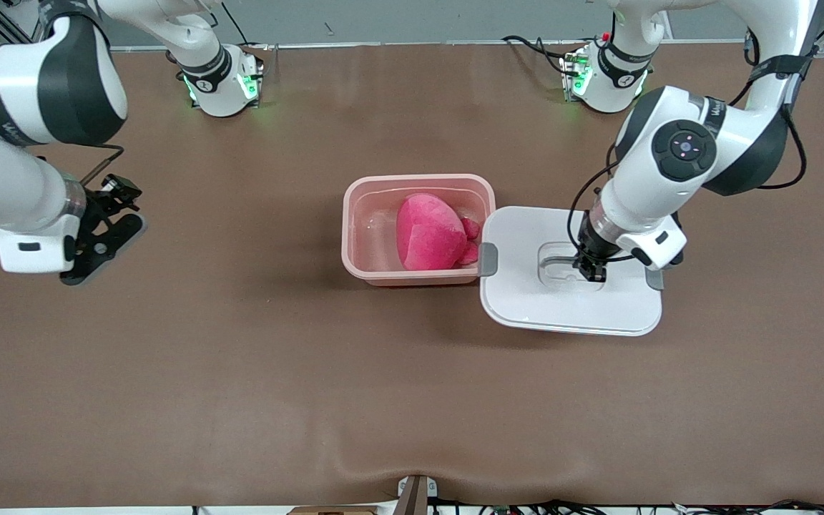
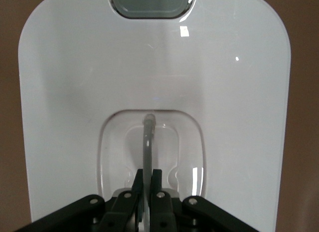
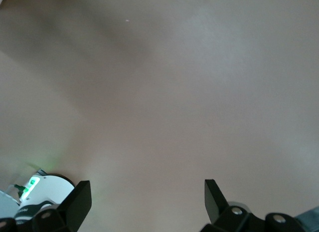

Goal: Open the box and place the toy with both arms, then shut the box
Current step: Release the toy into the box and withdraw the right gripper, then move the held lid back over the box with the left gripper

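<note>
Pink box (image 1: 355, 236) — brighter pink toy (image 1: 430, 232) — white lid (image 1: 519, 286).

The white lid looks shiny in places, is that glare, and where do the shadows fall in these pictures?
Left wrist view: yes, small bright glints sit on the lid, with the left pincer shut on its grey handle. Front view: a soft dark shadow lies on the table along the lid's edge nearer the camera, and the box walls shine faintly. Right wrist view: only soft, blurry shadow bands on bare table.

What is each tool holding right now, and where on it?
Left tool is shut on the lid by its centre handle. Right tool is open, holding nothing.
</note>
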